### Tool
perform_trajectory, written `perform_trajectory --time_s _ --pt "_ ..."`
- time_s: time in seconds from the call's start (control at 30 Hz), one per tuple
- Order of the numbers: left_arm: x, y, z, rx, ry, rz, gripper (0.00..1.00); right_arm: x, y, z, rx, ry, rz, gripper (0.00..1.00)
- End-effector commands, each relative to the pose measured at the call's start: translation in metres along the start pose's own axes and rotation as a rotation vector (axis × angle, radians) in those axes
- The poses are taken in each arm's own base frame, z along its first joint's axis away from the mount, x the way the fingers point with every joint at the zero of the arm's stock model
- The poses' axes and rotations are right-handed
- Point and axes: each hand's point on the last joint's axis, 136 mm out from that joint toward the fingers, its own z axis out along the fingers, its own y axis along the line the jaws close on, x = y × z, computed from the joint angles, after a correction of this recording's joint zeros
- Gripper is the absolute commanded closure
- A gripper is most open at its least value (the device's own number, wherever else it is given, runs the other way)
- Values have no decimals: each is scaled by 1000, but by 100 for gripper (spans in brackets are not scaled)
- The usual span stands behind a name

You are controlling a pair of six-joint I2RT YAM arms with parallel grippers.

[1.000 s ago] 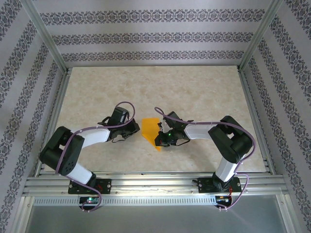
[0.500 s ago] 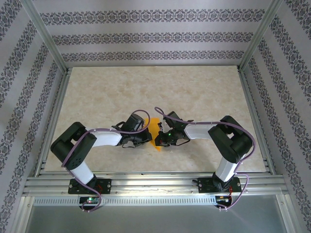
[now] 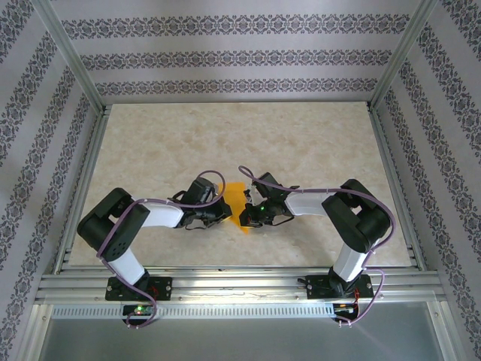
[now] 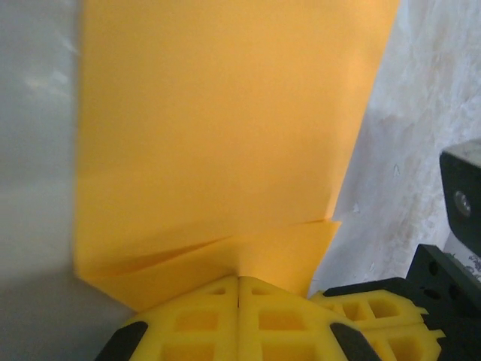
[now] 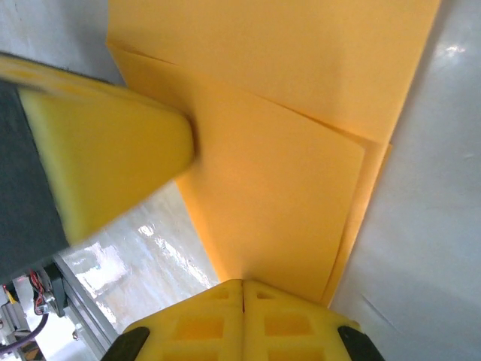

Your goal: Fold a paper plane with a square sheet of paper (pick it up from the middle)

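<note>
Two clenched claws: left claw (image 4: 239, 284) and right claw (image 5: 243, 286), tips on the folded orange sheet (image 4: 218, 128) lying on the desk (image 3: 301, 143); seemingly pressing, not pinching.

Your left end effector (image 3: 222, 213) and right end effector (image 3: 245, 218) hide the sides of the paper (image 3: 238, 197). Wrist views crop its top.

The sheet of paper (image 3: 237, 197) (orange-yellow, folded into overlapping layers) lies flat on the table (image 3: 301, 143).
</note>
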Motion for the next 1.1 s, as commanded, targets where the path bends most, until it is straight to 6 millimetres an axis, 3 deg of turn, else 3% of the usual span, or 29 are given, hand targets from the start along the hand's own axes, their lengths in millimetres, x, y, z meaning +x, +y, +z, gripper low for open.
perform_trajectory --time_s 0.0,0.33,0.6,0.8,1.07 --pt "-17 43 -9 -138 -62 -46 99 33 -54 4 184 88 107 100" --pt "-44 46 -19 -134 -112 32 98 34 -57 3 184 90 110 100" --pt "-54 15 -37 -77 -142 75 98 31 -53 2 169 87 105 100" --pt "-44 -16 -40 -1 -136 132 97 29 -50 1 162 79 99 100" --pt "-16 -37 -11 47 -41 215 97 28 -49 0 158 79 97 100"
